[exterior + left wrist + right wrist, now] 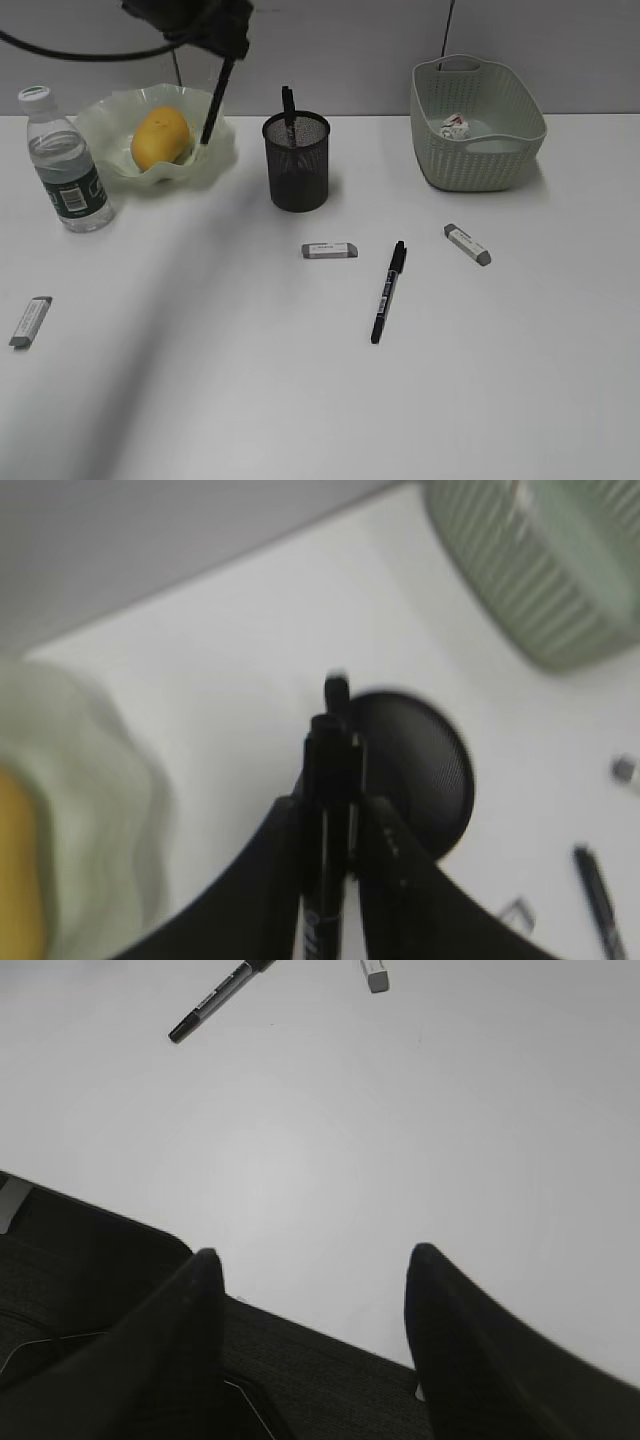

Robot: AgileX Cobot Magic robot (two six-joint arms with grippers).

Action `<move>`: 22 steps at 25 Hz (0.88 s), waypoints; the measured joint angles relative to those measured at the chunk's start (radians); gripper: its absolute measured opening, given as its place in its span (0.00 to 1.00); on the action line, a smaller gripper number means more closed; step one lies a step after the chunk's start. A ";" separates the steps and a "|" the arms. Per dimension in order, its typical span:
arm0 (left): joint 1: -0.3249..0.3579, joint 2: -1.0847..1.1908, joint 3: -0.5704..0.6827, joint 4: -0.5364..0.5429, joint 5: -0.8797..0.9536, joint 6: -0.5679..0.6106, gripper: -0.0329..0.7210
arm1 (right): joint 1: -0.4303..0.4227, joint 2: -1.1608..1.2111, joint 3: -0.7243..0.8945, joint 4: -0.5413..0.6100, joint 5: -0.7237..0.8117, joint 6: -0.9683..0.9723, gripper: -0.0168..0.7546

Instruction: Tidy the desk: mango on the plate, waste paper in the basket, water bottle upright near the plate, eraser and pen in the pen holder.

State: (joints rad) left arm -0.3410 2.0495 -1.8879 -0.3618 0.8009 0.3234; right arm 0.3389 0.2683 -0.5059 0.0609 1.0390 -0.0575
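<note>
While the left gripper point(335, 820) clamps a black pen point(216, 103) high above the bench point(250, 400), the pen hangs tilted, its lower end in front of the plate point(215, 160). From the left wrist view, the held pen points toward the pen holder point(296, 160), which stands near the middle back of the bench with another dark pen point(288, 112) upright inside it.

The mango point(160, 137) rests in the wavy-rimmed plate at back left, and the water bottle point(67, 165) stands upright just beside the plate, on its left. At back right, the waste paper point(455, 126) lies inside the basket point(480, 160).

A second loose pen point(388, 291) lies flat in front of the pen holder, between a grey eraser point(329, 250) and another eraser point(467, 244) nearer the basket. A third eraser point(30, 321) sits well apart at the bench's left edge.

Seen from its own wrist camera, the right gripper point(312, 1265) stands spread and empty over a dark surface by the bare bench edge.
</note>
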 joint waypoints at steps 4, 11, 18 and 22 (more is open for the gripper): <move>-0.004 0.001 -0.018 -0.120 -0.174 0.000 0.22 | 0.000 0.000 0.000 0.000 0.001 0.000 0.62; -0.075 0.068 -0.019 -0.142 -0.431 0.000 0.22 | 0.000 0.000 0.000 0.000 0.001 0.000 0.62; -0.145 0.161 -0.019 -0.076 -0.492 0.000 0.22 | 0.000 0.000 0.000 0.000 0.001 0.000 0.62; -0.165 0.190 -0.018 -0.021 -0.484 0.000 0.22 | 0.000 0.000 0.000 0.000 0.000 0.000 0.62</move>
State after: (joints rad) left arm -0.5059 2.2390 -1.9056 -0.3830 0.3165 0.3234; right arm 0.3389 0.2683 -0.5059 0.0609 1.0392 -0.0575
